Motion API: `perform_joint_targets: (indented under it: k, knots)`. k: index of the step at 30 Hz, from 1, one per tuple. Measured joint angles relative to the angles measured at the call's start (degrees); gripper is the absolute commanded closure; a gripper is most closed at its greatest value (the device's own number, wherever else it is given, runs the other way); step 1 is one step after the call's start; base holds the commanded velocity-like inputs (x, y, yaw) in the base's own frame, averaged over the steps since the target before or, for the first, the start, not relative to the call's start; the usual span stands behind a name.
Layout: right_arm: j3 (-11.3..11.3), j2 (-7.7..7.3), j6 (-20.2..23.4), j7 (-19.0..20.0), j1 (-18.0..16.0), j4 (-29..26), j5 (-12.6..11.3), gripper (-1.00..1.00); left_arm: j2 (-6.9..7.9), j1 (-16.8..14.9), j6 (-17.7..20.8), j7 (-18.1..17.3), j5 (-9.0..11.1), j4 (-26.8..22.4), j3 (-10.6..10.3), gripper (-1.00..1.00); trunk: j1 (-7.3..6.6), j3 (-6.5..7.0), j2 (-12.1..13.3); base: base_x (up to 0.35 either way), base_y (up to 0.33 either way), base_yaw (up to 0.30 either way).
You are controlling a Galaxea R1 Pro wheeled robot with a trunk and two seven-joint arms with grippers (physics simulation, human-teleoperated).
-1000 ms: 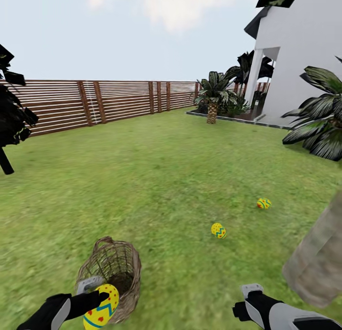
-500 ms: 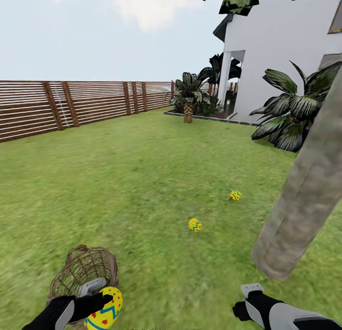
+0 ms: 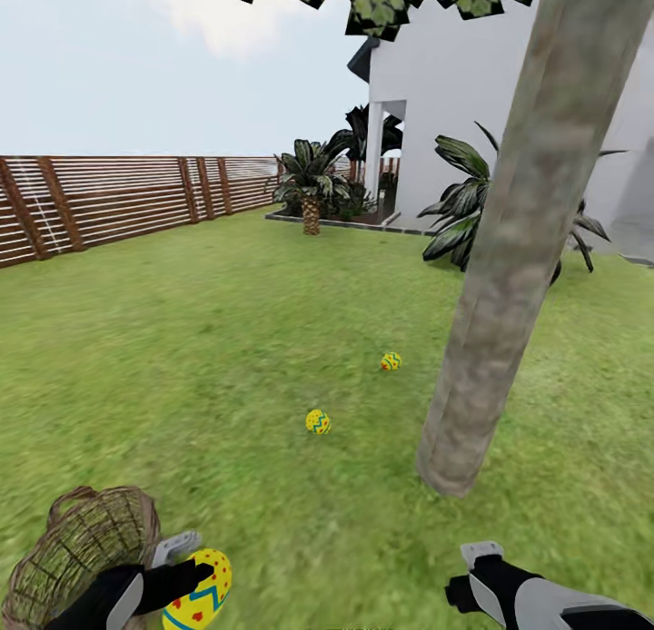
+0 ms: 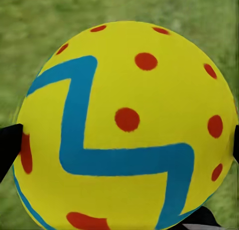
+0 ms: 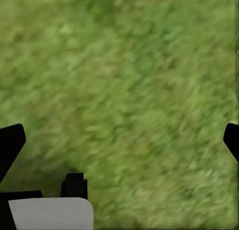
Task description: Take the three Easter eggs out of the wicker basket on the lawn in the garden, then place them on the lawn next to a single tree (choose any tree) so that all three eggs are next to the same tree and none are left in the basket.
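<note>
Your left gripper (image 3: 186,571) is clamped on one Easter egg (image 3: 202,591), yellow with a blue zigzag and red dots. In the left wrist view that egg (image 4: 127,130) sits between the two dark fingertips (image 4: 9,145), with grass behind it.

The wicker basket (image 3: 77,548) stands on the lawn (image 3: 200,339) just beside the held egg, on the side away from the tree. You cannot tell from here what is inside it.

The tree (image 3: 509,240) has a thick grey-brown trunk that leans a little. Two more eggs lie on the grass near it. The nearer egg (image 3: 318,421) is close to the foot of the trunk, on the basket's side. The farther egg (image 3: 391,361) lies beyond it, toward the white house (image 3: 436,113).

Your right gripper (image 3: 472,575) is low, on the tree's side of the basket. In the right wrist view its fingers (image 5: 11,143) stand wide apart over bare grass (image 5: 129,90), holding nothing.

A brown fence (image 3: 118,199) runs along the far edge of the lawn.
</note>
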Motion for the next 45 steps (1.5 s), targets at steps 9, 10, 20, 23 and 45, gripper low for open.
perform_joint_targets:
  k: [9, 10, 20, 23, 45]
  knots:
    - [0.00, -0.09, 0.00, 0.01, 0.01, -0.01, -0.09, -1.00, -0.08, 0.00, 0.00, 0.00, -0.01, 0.00, 0.00, 1.00, -1.98, 1.62, 3.61, -0.003, -0.226, -0.300]
    - [0.00, -0.13, 0.00, 0.01, 0.01, -0.01, -0.12, -1.00, -0.08, 0.00, 0.00, 0.00, -0.01, 0.00, 0.00, 1.00, -2.20, 1.80, 4.01, 0.000, -0.204, -0.300]
    - [-0.03, -0.52, 0.01, 0.02, 0.01, -0.10, -0.24, -1.00, -1.05, 0.00, 0.01, -0.01, -0.12, 0.23, -0.02, 1.00, -4.39, 3.60, 8.02, 0.000, -0.117, -0.300]
    - [-0.05, -0.53, 0.01, 0.03, 0.02, -0.10, -0.24, -1.00, -1.05, 0.00, 0.01, 0.00, -0.13, 0.25, 0.00, 1.00, -5.05, 4.14, 9.22, 0.000, -0.005, -0.300]
    - [0.06, -0.07, -0.29, -0.11, -0.01, -0.01, -0.01, -1.00, -1.29, 0.03, 0.01, 0.17, -0.15, 0.23, -0.09, 1.00, -9.87, 8.09, 18.06, -0.092, -0.156, -0.098]
